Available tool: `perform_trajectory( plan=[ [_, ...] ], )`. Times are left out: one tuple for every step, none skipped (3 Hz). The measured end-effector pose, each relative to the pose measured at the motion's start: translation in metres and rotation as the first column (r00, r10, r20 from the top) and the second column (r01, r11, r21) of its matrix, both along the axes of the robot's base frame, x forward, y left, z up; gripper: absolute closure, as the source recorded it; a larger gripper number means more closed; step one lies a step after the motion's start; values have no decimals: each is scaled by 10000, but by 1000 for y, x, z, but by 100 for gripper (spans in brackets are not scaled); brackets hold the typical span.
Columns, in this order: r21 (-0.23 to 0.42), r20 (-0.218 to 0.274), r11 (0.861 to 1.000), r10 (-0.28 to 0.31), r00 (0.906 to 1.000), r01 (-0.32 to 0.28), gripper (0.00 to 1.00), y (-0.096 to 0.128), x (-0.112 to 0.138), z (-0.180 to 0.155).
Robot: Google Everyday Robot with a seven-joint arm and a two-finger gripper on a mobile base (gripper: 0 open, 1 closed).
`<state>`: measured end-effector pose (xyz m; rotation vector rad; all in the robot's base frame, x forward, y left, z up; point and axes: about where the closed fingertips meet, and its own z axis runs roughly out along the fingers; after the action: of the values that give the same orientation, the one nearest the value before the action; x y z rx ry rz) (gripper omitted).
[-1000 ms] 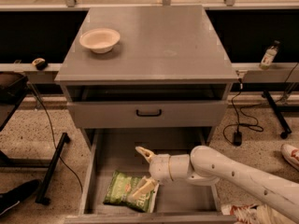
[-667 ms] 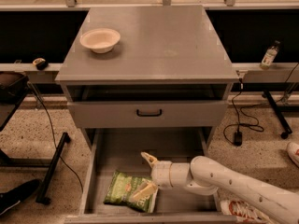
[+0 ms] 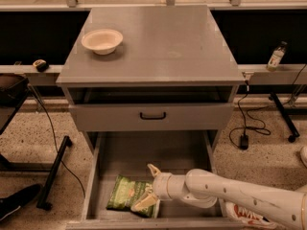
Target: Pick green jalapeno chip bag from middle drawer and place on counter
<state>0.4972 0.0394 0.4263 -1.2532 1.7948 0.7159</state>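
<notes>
**Step in hand, as judged:** grasp of the green jalapeno chip bag inside the middle drawer.

**Nearest, at the drawer's front**
- Gripper: reached in from the drawer's right side on a white arm, spread wide, holding nothing.
- One finger raised toward the drawer's back, the other lying over the bag's right end. Contact probable, not confirmed.
- Bag: flat on the drawer floor, left of the drawer's centre, close to the drawer's front lip, apart from its left wall.

**Procedure, recommended**
1. Lower to a true straddle of the bag's right end, not a position beside it.
2. Close slowly. Expect slip and crumpling from the crinkly film, so pinch a fold at the end rather than the puffed middle.
3. Check the hold with a small lift before any travel.
4. Draw back toward the drawer's front, clear of the closed drawer front above the drawer's rear part. Only then rise to the counter above the drawer.

**Risks, as judged:** shoving the bag against the drawer's front lip instead of gripping it, or snagging on the black handle above the drawer.

**Count, near to far from the drawer's front**
- Grippers: one.
- Chip bags in the drawer: one.
- Closed drawer fronts above the drawer: one, with one black handle.
- Bowl on the counter, above and behind the drawer's left side: one.
- Bottle, well to the right of the drawer and behind it: one.
</notes>
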Motion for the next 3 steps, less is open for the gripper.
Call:
perform_trajectory(
  plan=[
    [-821, 233, 9964, 218, 9995, -198, 0, 7, 3, -14],
    [-829, 295, 9944, 676, 9973, -649, 9, 26, 7, -28],
    [-527, 16, 9921, 1138, 9935, -1135, 16, 46, 6, -46]
  ],
)
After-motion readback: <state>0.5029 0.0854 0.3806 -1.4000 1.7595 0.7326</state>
